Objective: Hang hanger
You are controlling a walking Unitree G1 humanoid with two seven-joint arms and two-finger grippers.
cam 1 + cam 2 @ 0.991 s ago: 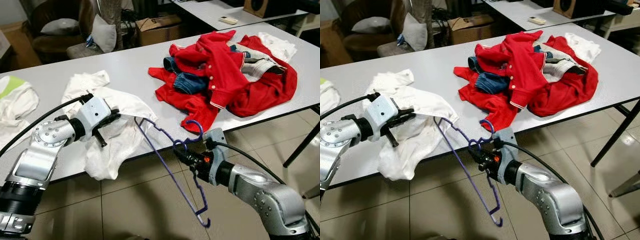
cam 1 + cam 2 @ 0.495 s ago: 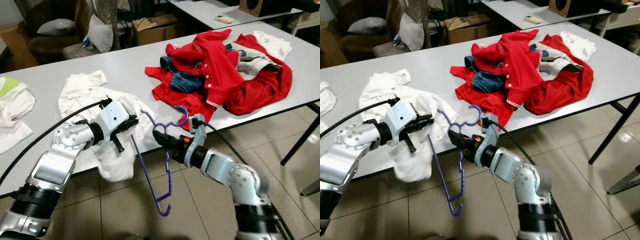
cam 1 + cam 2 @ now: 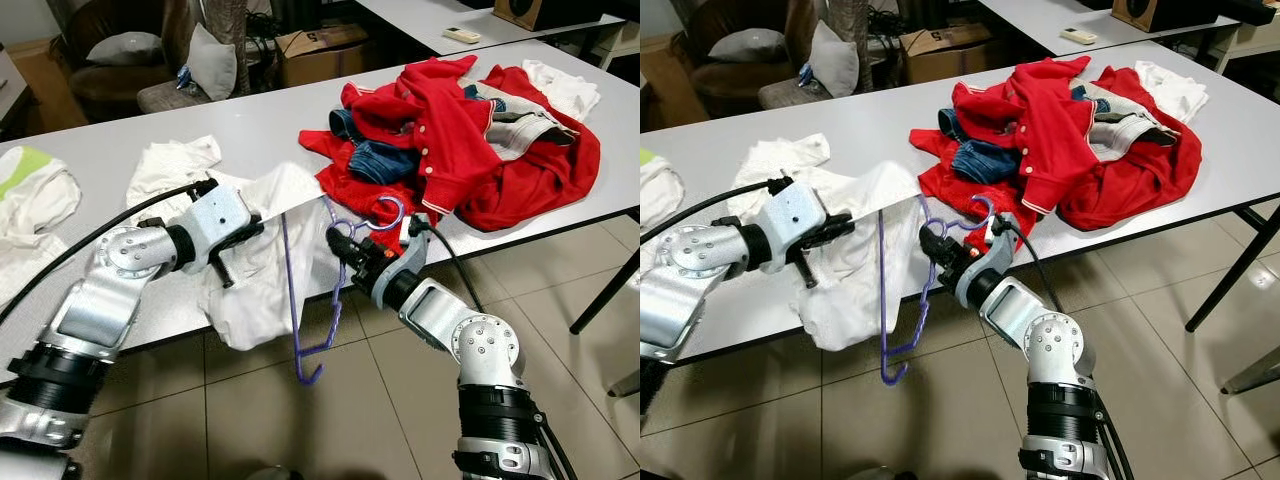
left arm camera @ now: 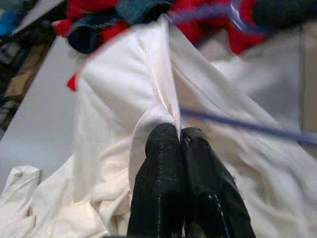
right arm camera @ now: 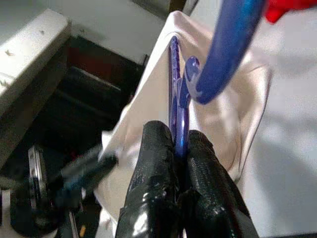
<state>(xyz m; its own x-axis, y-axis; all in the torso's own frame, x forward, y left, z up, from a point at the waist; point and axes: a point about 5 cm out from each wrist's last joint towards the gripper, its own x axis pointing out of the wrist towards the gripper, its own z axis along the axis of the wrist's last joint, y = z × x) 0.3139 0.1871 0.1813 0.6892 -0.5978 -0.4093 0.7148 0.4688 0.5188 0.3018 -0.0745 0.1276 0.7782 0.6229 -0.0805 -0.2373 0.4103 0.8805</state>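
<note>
Gripping the purple hanger [image 3: 300,300] near its hook, right pincer [image 3: 345,247] dangles it off the counter [image 3: 120,150] edge with one end inside the white shirt [image 3: 255,255] pinched by left pincer [image 3: 250,228]; hanger could swing out of the collar or the fabric could slip.

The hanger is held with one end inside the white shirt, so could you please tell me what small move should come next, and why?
Probably the right gripper should ease the purple hanger sideways further into the white shirt, since the left gripper pinches its edge taut and one end of the hanger is already inside.
</note>
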